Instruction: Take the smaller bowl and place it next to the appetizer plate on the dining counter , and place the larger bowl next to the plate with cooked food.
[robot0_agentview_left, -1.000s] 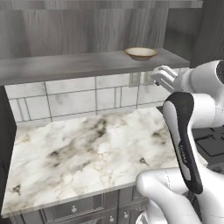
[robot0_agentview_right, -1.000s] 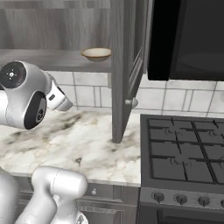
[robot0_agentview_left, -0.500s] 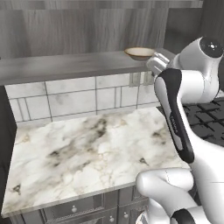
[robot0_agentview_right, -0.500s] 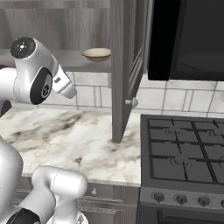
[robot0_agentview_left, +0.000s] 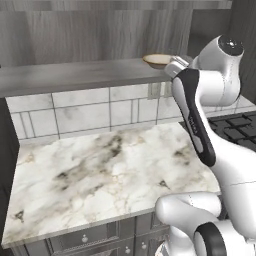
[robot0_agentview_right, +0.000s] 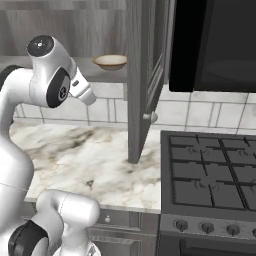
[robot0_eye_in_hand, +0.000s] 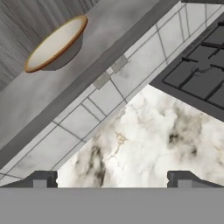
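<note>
The smaller bowl (robot0_agentview_left: 157, 60) (robot0_agentview_right: 111, 61), shallow and tan with a brown rim, stands on the grey cabinet shelf (robot0_agentview_left: 75, 75). In the hand view the bowl (robot0_eye_in_hand: 54, 43) lies at the upper left. My gripper (robot0_eye_in_hand: 113, 179) is open, its two dark fingertips (robot0_eye_in_hand: 43, 179) wide apart with nothing between them. It hangs just in front of the shelf, below and beside the bowl, without touching it, and points down at the tiled wall and the worktop. In the right base view the gripper (robot0_agentview_right: 89, 97) slants down to the right. The larger bowl, both plates and the dining counter are out of view.
A marble worktop (robot0_agentview_left: 100, 170) lies under the shelf, backed by a tiled wall (robot0_agentview_left: 75, 112). An open cabinet door (robot0_agentview_right: 145, 75) hangs right of the bowl. A black gas stove (robot0_agentview_right: 210, 175) stands to the right, with a dark microwave (robot0_agentview_right: 215, 45) above it.
The arm has swung upward and brought the hand from just below the shelf to the shelf edge near the tan bowl. The bowl has not moved, and the jaws stayed open.
</note>
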